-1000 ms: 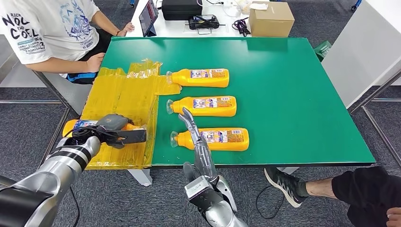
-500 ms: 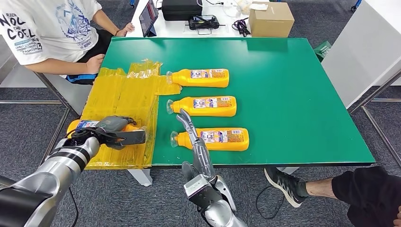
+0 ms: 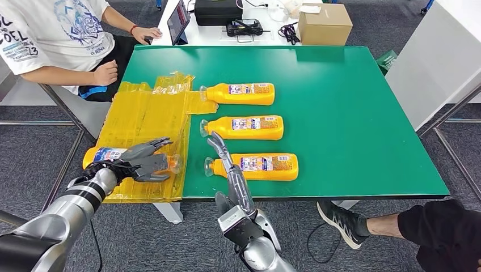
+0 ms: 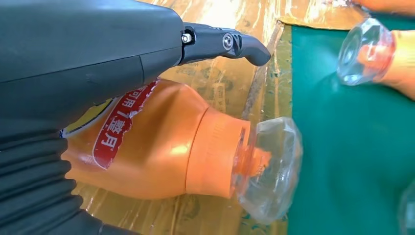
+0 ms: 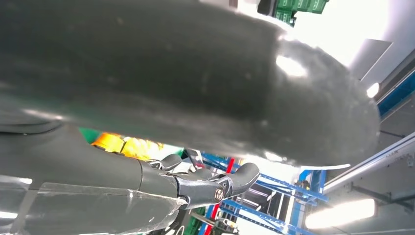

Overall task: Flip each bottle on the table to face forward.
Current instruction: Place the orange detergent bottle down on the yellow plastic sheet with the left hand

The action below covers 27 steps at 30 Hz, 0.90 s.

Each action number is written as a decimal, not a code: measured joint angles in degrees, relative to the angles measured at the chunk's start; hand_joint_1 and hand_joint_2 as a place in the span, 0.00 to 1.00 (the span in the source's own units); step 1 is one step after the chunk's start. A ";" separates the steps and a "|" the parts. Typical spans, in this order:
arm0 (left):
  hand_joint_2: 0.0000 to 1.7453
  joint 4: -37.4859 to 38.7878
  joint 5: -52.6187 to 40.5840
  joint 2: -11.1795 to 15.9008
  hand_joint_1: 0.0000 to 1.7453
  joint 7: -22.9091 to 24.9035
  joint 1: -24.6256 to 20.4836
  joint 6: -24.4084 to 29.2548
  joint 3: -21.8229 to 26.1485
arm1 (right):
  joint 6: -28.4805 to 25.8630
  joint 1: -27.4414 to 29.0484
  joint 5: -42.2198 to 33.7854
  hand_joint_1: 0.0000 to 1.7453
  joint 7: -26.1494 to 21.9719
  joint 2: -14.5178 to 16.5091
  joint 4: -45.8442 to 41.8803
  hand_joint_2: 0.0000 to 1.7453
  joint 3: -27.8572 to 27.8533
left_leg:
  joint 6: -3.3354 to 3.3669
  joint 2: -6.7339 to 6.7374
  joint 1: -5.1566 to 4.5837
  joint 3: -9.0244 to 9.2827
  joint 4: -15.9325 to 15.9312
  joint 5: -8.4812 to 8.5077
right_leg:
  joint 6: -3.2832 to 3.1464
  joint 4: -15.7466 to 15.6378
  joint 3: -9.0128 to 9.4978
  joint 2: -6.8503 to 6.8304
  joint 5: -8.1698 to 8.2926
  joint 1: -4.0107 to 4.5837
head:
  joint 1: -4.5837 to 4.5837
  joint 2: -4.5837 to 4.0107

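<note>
Risk: left hand [image 3: 139, 160], fingers spread over the near bottle [image 4: 161, 142], unheld, may roll it off the counter [image 3: 351, 113]; right hand [image 3: 227, 158] extended, empty.

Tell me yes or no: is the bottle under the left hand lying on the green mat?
No, the bottle under the left hand lies on the yellow sheet, beside the green mat.

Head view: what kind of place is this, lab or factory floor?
Most likely a robot test lab or office. A green table holds staged orange bottles, a person sits at its corner, and a white desk behind carries a laptop and cardboard box.
</note>
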 joint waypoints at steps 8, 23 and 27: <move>0.00 -1.27 7.02 0.61 0.00 -1.78 0.72 -4.94 1.60 | 0.07 -0.48 -0.38 0.00 -0.07 0.25 1.13 0.00 -0.01 | 0.00 -0.01 0.00 0.13 0.00 0.00 | -0.01 0.00 0.12 0.00 0.00 0.00 | 0.02 0.00; 0.00 -7.83 10.38 -7.24 0.00 2.23 7.43 21.64 9.86 | -1.11 -0.53 1.18 0.00 1.08 0.33 1.51 0.00 -0.07 | -0.01 0.07 -0.01 -0.02 0.01 -0.02 | 0.00 -0.02 -0.09 0.03 0.00 0.00 | 0.01 0.00; 0.00 -8.32 10.43 -7.65 0.00 1.97 7.72 23.52 10.72 | -1.11 -0.53 1.21 0.00 1.14 0.33 1.51 0.00 -0.07 | -0.01 0.08 0.03 -0.04 0.01 -0.02 | 0.00 -0.02 -0.11 0.03 0.00 0.07 | 0.01 0.00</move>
